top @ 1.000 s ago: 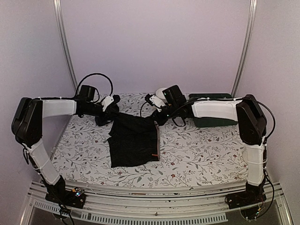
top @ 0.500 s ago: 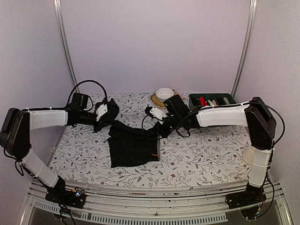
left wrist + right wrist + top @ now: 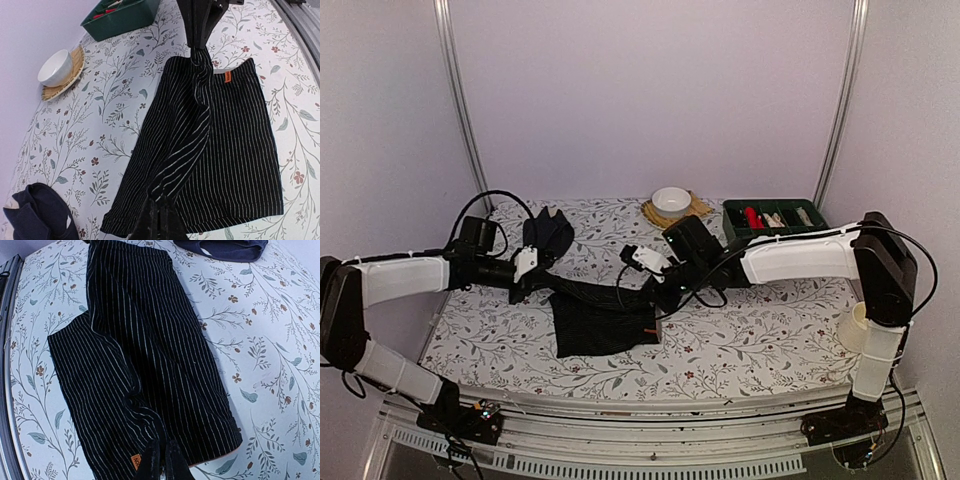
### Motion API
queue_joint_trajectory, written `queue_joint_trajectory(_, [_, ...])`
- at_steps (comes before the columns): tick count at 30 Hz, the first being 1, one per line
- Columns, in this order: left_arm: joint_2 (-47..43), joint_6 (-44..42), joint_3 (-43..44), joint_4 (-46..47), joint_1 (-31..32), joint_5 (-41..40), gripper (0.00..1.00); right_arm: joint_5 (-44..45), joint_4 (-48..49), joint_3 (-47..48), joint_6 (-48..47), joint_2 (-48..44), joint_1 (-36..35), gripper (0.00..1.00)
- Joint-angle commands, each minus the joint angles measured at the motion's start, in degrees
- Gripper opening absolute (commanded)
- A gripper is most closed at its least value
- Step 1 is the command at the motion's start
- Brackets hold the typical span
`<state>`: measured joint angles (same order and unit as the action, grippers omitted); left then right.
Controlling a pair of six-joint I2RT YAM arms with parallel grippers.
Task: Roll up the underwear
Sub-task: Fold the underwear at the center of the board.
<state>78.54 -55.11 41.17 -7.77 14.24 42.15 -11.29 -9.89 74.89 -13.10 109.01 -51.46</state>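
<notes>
One underwear (image 3: 605, 322), one cap, one bowl (image 3: 671, 199), one bin (image 3: 729, 215)

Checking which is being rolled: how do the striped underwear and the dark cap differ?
The striped underwear is pinstriped with an orange tag; the back cap looks plain navy. The striped one lies spread mid-table, pinched by left fingers and right fingers; the other sits bunched, untouched. Both are dark cloth.

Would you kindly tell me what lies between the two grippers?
A pulled-up fold of the striped underwear stretches from the left gripper to the right gripper, both shut on it; the left wrist view shows it.
</notes>
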Motion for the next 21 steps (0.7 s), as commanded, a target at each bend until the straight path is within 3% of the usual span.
queue_joint_trajectory(1, [-2.9,-5.4,-3.0,-3.6,-0.1,1.7,0.00,0.5,-1.2,-2.3,0.7,-2.4,-1.6,0.02])
queue_joint_trajectory(21, [-4.9,-16.0,-7.9,-14.3,2.7,3.1,0.00,2.8,-3.1,-9.0,2.8,-4.9,-5.7,0.02])
